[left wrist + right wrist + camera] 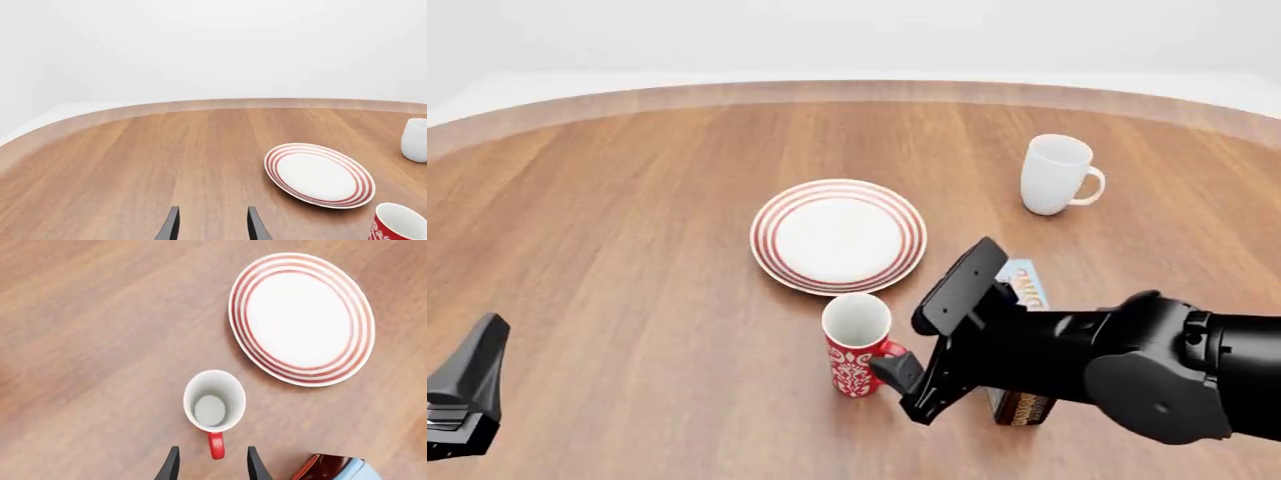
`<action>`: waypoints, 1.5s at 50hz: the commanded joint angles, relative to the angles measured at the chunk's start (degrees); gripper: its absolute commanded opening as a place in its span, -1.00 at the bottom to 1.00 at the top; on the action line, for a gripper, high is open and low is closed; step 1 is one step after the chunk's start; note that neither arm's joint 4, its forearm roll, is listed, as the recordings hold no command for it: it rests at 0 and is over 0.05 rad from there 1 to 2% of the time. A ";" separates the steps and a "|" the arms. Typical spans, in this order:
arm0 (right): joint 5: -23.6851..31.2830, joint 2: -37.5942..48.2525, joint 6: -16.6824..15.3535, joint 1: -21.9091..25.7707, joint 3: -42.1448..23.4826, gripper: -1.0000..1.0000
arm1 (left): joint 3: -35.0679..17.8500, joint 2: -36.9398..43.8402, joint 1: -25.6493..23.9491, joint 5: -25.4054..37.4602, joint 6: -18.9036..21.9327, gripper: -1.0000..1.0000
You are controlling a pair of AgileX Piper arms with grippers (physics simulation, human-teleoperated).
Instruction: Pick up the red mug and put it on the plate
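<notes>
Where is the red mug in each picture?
Front view: the red mug stands upright on the table, near the plate.
Left wrist view: only its top peeks in at the picture's corner.
Right wrist view: seen from above, its handle toward the right gripper.
Shared landmark: the red-ringed plate, in all three.

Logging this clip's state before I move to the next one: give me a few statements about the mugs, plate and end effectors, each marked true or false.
1. The red mug stands upright on the table, off the plate. True.
2. The right end effector is shut on the mug's handle. False: its jaws are open, with the handle between the fingertips and not yet gripped.
3. The white mug sits on the plate. False: it stands on the table, apart from the plate.
4. The left end effector is open and holds nothing. True.
5. The plate holds nothing. True.
</notes>
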 commanded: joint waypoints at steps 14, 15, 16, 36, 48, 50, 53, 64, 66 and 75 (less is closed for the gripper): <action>-4.55 4.10 1.18 -0.24 2.15 1.00 | 0.00 0.00 0.00 0.00 0.00 1.00; -4.73 4.34 1.26 -0.24 2.20 1.00 | 0.00 0.00 0.00 0.00 0.00 1.00; -4.89 4.49 1.23 -0.29 2.24 1.00 | 0.00 0.00 0.00 0.00 0.00 1.00; -8.10 8.96 2.16 -0.42 3.32 1.00 | 0.00 0.00 0.00 0.00 0.00 1.00; -9.26 10.56 2.60 -0.06 3.40 1.00 | 0.00 0.00 0.00 0.00 0.00 1.00; -9.71 10.87 2.51 0.14 3.71 1.00 | 0.00 0.00 0.00 0.00 0.00 1.00; -10.16 11.09 2.77 0.48 4.05 1.00 | 0.00 0.00 0.00 0.00 0.00 1.00; -10.73 11.43 3.05 0.36 4.29 1.00 | 0.00 0.00 0.00 0.00 0.00 1.00; -10.83 11.50 3.08 0.30 4.32 1.00 | 0.00 0.00 0.00 0.00 0.00 1.00; -10.86 11.44 3.26 0.48 4.41 1.00 | 0.00 0.00 0.00 0.00 0.00 1.00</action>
